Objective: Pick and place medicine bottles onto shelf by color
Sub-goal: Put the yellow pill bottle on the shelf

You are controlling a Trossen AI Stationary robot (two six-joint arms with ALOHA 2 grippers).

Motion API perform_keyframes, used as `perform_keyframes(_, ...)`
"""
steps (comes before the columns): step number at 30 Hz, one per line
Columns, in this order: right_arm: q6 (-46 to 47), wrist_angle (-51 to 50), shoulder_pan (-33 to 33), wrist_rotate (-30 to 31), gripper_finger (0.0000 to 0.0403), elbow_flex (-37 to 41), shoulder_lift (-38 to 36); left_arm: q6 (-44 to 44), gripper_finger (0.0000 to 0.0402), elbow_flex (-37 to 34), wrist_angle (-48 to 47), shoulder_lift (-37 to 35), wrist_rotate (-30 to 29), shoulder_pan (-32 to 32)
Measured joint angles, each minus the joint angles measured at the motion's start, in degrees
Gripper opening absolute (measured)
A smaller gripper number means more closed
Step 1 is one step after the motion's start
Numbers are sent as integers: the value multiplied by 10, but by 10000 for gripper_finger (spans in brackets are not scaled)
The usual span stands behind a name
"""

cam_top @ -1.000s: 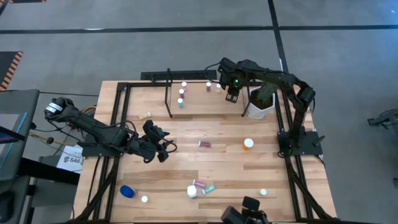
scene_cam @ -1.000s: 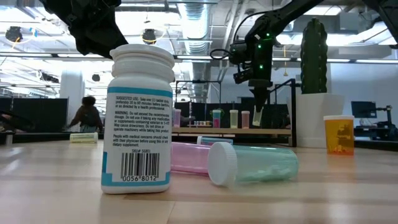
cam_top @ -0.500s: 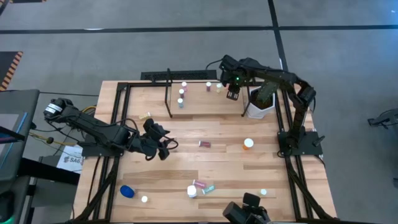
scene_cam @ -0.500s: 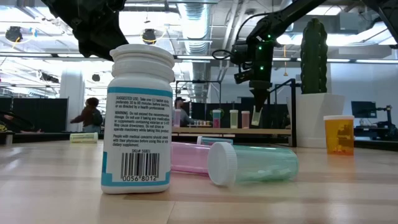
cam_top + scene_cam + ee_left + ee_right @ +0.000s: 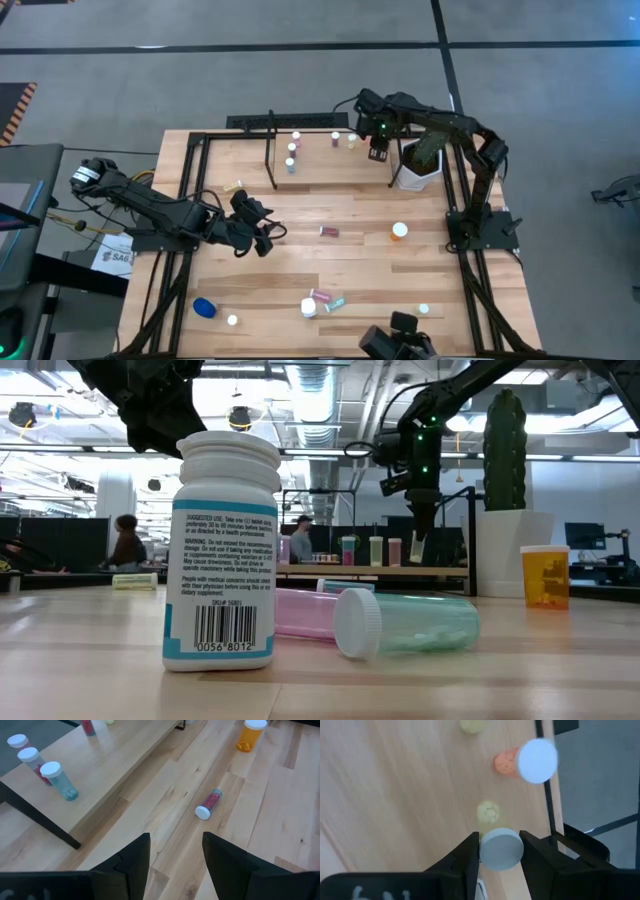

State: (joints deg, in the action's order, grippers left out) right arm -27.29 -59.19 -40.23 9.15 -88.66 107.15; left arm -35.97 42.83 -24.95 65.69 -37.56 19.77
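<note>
Right wrist view shows the right pincer (image 5: 499,851) squeezing a white-capped yellow bottle (image 5: 501,850) above the shelf (image 5: 395,795), beside another yellow one (image 5: 488,812), while the left pincer (image 5: 175,850) waits open.

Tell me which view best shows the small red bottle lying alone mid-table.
The left wrist view: the red bottle lies on its side on bare planks, white cap and body both clear, ahead of the left tool. The high view shows only a small speck. The low view shows it only partly, behind nearer bottles, and the right wrist view doesn't show it.
</note>
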Motion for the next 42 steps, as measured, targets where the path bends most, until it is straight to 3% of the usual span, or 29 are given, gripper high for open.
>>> perform_keyframes(26,-53,-18,6,15,146,0,0,0,168,0,0,0,-1,0)
perform_keyframes(42,-19,-11,3,15,146,0,0,0,168,0,0,0,-1,0)
